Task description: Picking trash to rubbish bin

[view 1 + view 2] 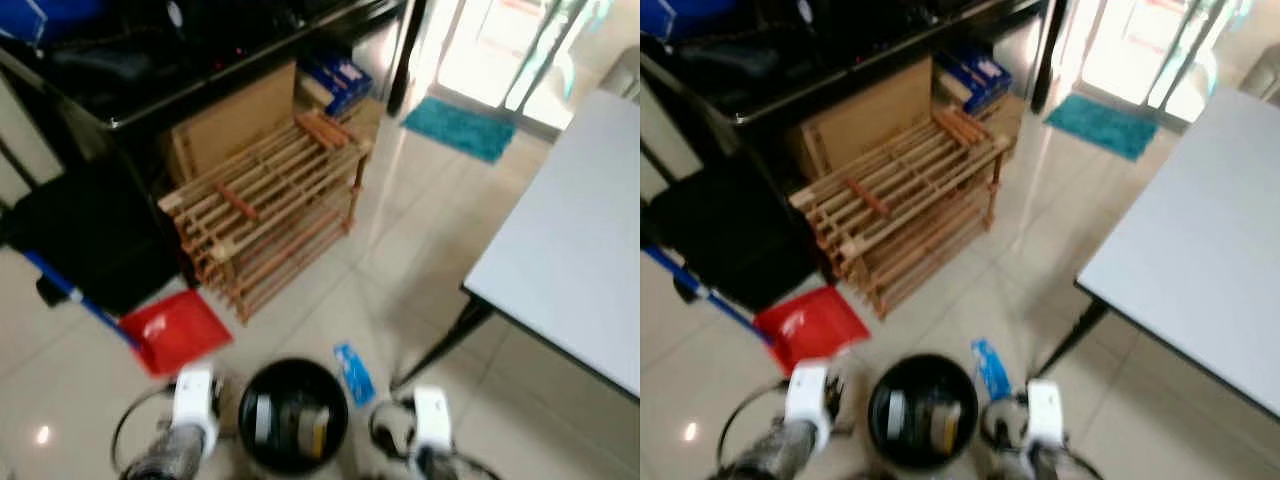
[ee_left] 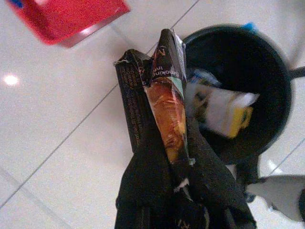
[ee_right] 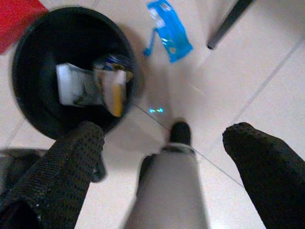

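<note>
The left gripper (image 2: 167, 157), clamped on a dark crumpled cigarette packet (image 2: 164, 95) just beside the round black plastic bin (image 2: 267, 86), should move over the bin's mouth before releasing, while the right gripper (image 3: 162, 143) hangs wide open and empty.

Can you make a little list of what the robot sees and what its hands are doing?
Bin: round black rubbish bin on the tiled floor, some wrappers already inside
Left pincer: shut on a crumpled orange and black cigarette packet, beside the bin's rim
Right pincer: open, holding nothing, above the floor next to the bin
Trash left: flat blue plastic wrapper lying on the floor just past the bin
Nearby: red plastic dustpan, wooden slatted rack, white table
</note>
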Motion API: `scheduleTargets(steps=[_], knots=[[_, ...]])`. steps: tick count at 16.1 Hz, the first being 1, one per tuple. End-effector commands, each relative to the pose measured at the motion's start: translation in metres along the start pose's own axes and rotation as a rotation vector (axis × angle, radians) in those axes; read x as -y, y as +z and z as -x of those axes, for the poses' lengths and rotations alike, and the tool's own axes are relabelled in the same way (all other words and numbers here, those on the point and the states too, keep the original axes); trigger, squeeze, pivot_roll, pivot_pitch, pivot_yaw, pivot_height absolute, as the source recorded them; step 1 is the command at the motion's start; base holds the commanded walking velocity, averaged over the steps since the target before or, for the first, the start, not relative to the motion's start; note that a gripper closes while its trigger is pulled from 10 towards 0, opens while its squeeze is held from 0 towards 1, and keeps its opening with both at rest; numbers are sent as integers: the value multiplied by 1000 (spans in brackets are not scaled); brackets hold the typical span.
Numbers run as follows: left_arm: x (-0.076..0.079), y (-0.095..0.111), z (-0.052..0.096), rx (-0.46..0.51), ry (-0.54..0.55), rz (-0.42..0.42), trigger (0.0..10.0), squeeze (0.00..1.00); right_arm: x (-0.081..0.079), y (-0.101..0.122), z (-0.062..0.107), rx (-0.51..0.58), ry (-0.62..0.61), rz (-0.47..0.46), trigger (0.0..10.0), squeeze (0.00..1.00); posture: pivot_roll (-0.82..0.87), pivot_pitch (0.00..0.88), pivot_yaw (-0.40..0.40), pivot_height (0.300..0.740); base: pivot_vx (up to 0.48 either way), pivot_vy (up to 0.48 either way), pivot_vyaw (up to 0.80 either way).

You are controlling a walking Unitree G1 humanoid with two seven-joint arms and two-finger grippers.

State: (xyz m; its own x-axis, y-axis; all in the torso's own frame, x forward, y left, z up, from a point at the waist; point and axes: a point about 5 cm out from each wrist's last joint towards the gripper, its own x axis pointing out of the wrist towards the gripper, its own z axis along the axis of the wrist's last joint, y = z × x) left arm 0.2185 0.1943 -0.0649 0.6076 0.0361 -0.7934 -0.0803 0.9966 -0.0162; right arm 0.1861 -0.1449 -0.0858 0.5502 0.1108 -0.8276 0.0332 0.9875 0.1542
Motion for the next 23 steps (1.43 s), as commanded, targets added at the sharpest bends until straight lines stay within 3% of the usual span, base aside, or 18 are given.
scheduleTargets(steps=[1, 5, 11, 14, 17, 23], knots=[[-6, -17, 2, -52, 20, 9, 10000, 0, 0, -7, 1, -22, -2, -10, 10000, 0, -2, 137, -25, 740, 0, 0, 0], [-6, -16, 2, -48, 17, -7, 10000, 0, 1, -8, 1, -24, -4, -5, 10000, 0, -10, 135, -25, 740, 0, 0, 0], [-6, 5, 0, 4, 17, -50, 10000, 0, 9, 2, 1, 4, -21, 10, 10000, 0, -29, 139, -28, 740, 0, 0, 0], [4, 29, -2, 78, -16, -94, 10000, 0, 7, 24, -1, 80, -4, 13, 10000, 0, -52, 159, -31, 740, 0, 0, 0], [11, 40, -3, 105, -35, -108, 10000, 0, 5, 26, -1, 74, 10, 53, 10000, 0, -123, 158, -45, 740, 0, 0, 0], [10, 32, -3, 86, -44, -106, 10000, 0, 4, 16, 0, 70, 17, 26, 10000, 0, -143, 157, -31, 740, 0, 0, 0]])
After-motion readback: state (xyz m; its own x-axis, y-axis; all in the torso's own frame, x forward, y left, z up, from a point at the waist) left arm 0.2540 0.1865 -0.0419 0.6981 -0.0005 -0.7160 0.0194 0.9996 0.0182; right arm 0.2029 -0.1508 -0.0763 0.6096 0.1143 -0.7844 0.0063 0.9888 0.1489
